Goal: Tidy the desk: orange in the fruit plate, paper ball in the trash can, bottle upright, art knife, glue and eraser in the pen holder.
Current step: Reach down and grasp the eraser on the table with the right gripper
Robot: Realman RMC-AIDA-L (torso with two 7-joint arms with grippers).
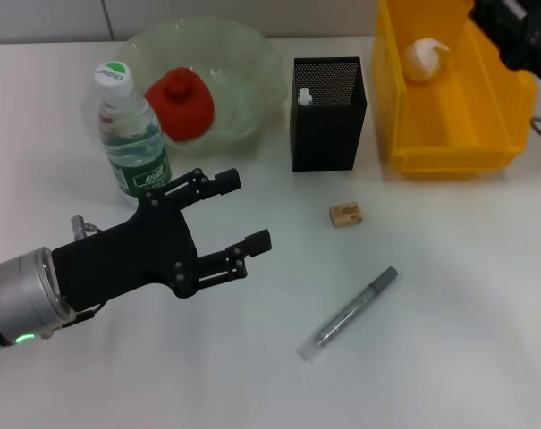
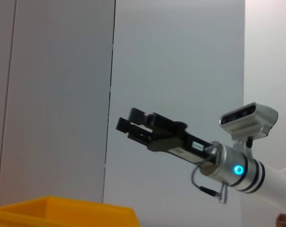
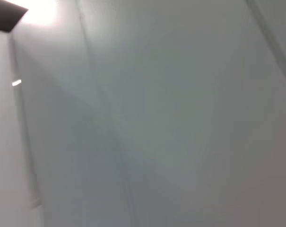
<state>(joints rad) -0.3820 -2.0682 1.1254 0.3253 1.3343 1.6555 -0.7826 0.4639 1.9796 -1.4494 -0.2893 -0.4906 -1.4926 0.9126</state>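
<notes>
my head camera looks forward and down on the white desk (image 1: 449,295) from above, close enough that the left gripper (image 1: 234,214) reaches in from the left edge to near the middle, with the yellow trash can (image 1: 449,134) far off beyond its fingertips. my left wrist camera faces up and outward toward a grey panelled wall (image 2: 57,94), catching the right gripper (image 2: 128,124) raised at a distance and an edge of the trash can (image 2: 62,210). those two views share that bin and the right arm. my right wrist camera points at a blank pale surface, so i cannot tell its distance or any overlap.
</notes>
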